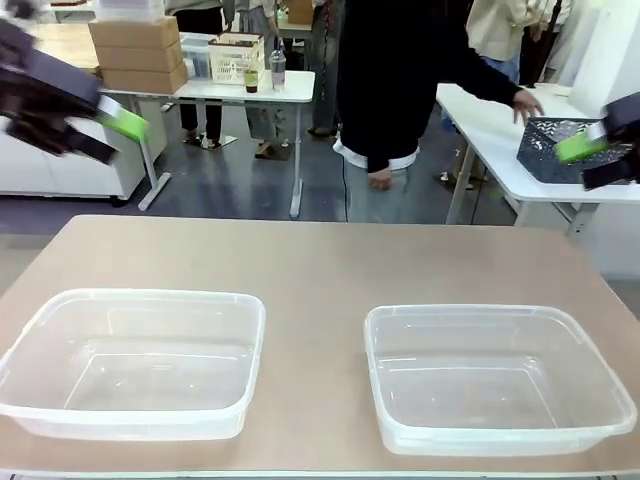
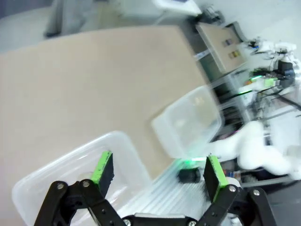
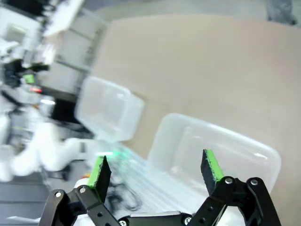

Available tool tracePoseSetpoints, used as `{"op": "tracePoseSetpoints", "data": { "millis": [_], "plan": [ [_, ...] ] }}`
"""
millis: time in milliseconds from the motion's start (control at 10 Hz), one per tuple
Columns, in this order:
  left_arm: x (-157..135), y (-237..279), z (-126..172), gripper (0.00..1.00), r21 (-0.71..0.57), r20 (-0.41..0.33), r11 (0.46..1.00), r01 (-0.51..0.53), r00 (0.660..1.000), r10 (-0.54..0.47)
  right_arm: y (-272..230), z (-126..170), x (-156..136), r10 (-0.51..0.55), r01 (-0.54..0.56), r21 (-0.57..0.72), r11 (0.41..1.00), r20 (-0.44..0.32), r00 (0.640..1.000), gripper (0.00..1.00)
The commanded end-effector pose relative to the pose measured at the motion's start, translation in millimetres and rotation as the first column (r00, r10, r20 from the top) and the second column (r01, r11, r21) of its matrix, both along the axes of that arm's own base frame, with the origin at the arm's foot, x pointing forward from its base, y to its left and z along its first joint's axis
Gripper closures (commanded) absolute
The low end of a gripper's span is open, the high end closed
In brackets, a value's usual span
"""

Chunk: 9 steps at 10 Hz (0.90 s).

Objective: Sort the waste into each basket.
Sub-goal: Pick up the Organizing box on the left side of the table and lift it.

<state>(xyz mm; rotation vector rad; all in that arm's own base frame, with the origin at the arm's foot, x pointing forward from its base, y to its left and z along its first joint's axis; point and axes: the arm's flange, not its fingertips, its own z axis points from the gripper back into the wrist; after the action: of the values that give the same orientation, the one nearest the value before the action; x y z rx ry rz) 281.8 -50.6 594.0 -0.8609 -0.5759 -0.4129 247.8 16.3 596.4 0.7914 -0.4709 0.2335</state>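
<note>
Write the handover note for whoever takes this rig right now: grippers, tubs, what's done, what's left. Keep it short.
Left gripper: open, holding nothing, raised over the table's left side.
Right gripper: open, holding nothing, raised at the right.
Left tub and right tub: side by side at the near edge of the table, upright, nothing inside either.
At the far side, a person's hand is close to the dark grey basket on the white table behind.
Done: nothing sorted yet.
Left: all of the sorting.
</note>
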Motion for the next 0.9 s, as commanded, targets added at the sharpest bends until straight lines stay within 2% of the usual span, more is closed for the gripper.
{"op": "tracePoseSetpoints", "data": {
  "millis": [0,200,300,400,800],
  "plan": [
    [-4,44,-32,0.00,-0.542,-0.170,0.838,-0.064,0.985,-0.034,-36,-18,-17,-0.212,0.473,0.622,0.625,-0.448,0.869,0.00],
    [15,71,-30,0.00,-0.586,-0.202,0.805,-0.095,0.979,-0.031,-44,-31,-27,-0.243,0.532,0.643,0.552,-0.486,0.839,0.00],
    [22,71,-31,0.00,-0.539,-0.241,0.835,-0.107,0.970,-0.031,-44,-33,-26,-0.263,0.569,0.618,0.543,-0.519,0.814,0.00],
    [8,83,-10,0.00,-0.490,-0.130,0.871,-0.041,0.991,-0.027,-69,-2,-14,-0.080,0.172,0.407,0.897,-0.233,0.969,0.00],
    [8,83,-10,0.00,-0.490,-0.130,0.871,-0.041,0.991,-0.027,-69,-2,-14,-0.080,0.172,0.407,0.897,-0.233,0.969,0.00]
  ]
}}
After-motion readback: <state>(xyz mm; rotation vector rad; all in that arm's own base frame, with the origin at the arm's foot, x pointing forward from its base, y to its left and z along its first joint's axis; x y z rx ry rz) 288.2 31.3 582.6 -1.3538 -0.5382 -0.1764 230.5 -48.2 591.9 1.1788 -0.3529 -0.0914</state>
